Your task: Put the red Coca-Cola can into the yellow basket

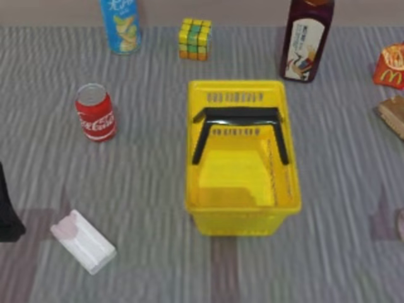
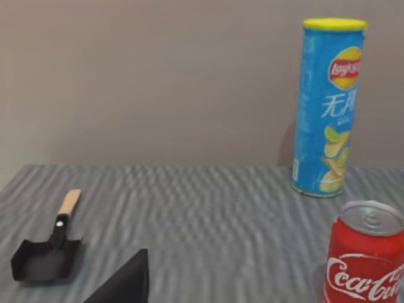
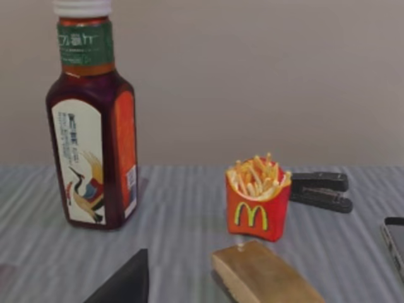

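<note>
The red Coca-Cola can (image 1: 95, 113) stands upright on the table's left side, well clear of the yellow basket (image 1: 236, 86), which sits in the middle with its black handles (image 1: 240, 115) raised over it. The basket's inside looks bare. My left arm (image 1: 6, 211) is parked at the left edge, below the can and not touching it. In the left wrist view the can (image 2: 365, 262) stands ahead of my left gripper (image 2: 126, 285), of which only a dark tip shows. My right gripper (image 3: 126, 284) shows the same way, far from the can.
A blue chips can (image 1: 120, 25), a puzzle cube (image 1: 194, 39) and a dark bottle (image 1: 306, 39) line the back. Fries box (image 1: 391, 65) and wooden block (image 1: 392, 115) lie at the right. A white box (image 1: 83, 241) lies front left. A small black shovel (image 2: 47, 252) lies nearby.
</note>
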{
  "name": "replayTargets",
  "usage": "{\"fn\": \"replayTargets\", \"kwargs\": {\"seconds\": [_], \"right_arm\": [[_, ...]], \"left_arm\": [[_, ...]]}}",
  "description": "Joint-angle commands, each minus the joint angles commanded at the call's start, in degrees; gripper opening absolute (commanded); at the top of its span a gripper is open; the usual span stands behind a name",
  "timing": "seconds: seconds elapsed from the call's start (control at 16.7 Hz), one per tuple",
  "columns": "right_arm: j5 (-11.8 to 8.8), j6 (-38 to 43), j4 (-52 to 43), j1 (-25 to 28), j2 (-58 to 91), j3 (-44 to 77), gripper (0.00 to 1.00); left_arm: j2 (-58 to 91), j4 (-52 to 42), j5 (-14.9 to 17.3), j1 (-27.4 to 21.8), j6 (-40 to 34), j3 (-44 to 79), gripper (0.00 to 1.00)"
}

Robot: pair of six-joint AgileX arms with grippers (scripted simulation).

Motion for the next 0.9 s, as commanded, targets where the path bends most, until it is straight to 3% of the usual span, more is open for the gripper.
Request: {"fn": "replayTargets", "kwargs": {"seconds": [0.42,0.9], "right_arm": [[0.00,0.00,0.00,0.00,0.00,0.00,1.00],[0.00,0.00,0.00,0.00,0.00,0.00,1.00]], "left_arm": [[8.06,-6.00,1.08,-1.90,2.62,8.13,1.00],[44.47,-29.91,2.77,-6.79,12.42,42.62,1.00]]}}
